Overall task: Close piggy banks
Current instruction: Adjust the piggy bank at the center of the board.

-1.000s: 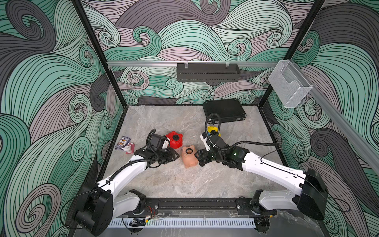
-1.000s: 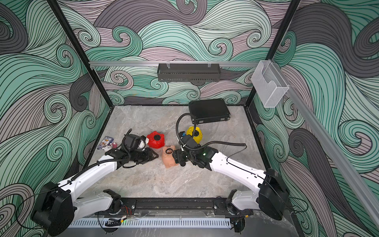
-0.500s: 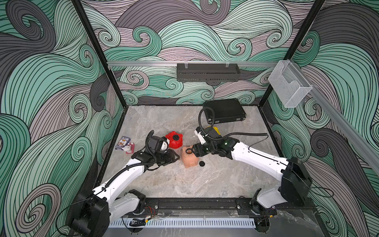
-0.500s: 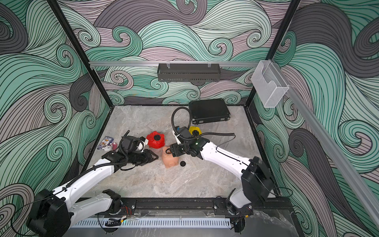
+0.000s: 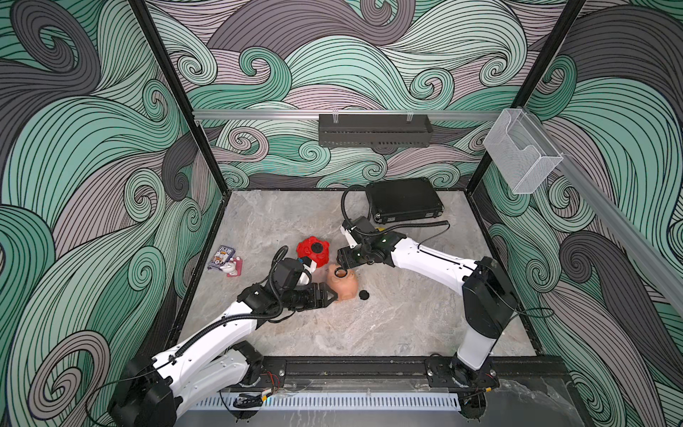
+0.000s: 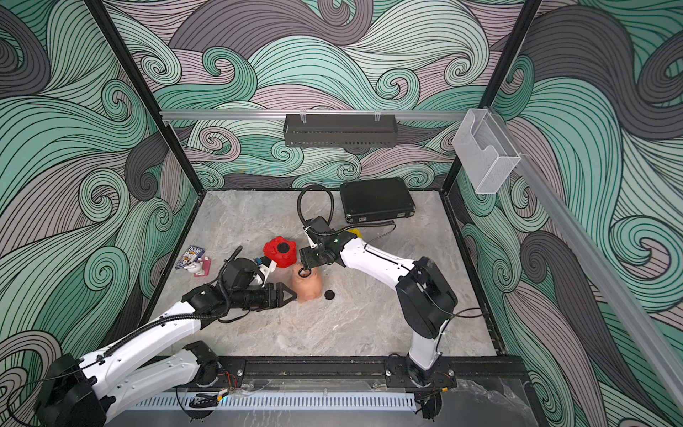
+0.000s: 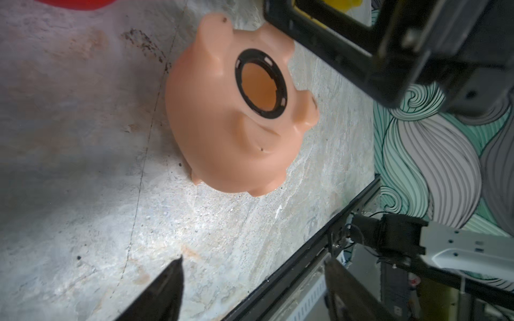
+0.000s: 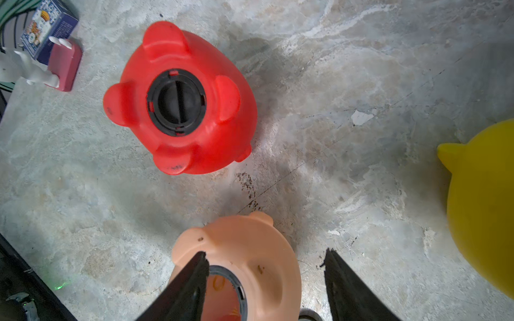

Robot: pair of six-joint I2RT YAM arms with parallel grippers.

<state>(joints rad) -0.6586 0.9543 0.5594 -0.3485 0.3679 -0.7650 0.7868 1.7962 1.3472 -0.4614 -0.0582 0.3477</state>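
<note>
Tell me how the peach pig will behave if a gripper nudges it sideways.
The peach pig lies belly-up on its rounded back, so it will probably rock or roll. Its glossy shell looks slippery on the table. Through its open belly hole it appears hollow, so likely light and easily shoved.

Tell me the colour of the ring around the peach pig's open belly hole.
Black. The ring on the peach pig shows best in the left wrist view.

Plastic pigs on stone-look table

Red pig (image 8: 192, 111), peach pig (image 7: 222, 133) smooth plastic; table (image 5: 388, 314) marbled, scuffed.
</note>
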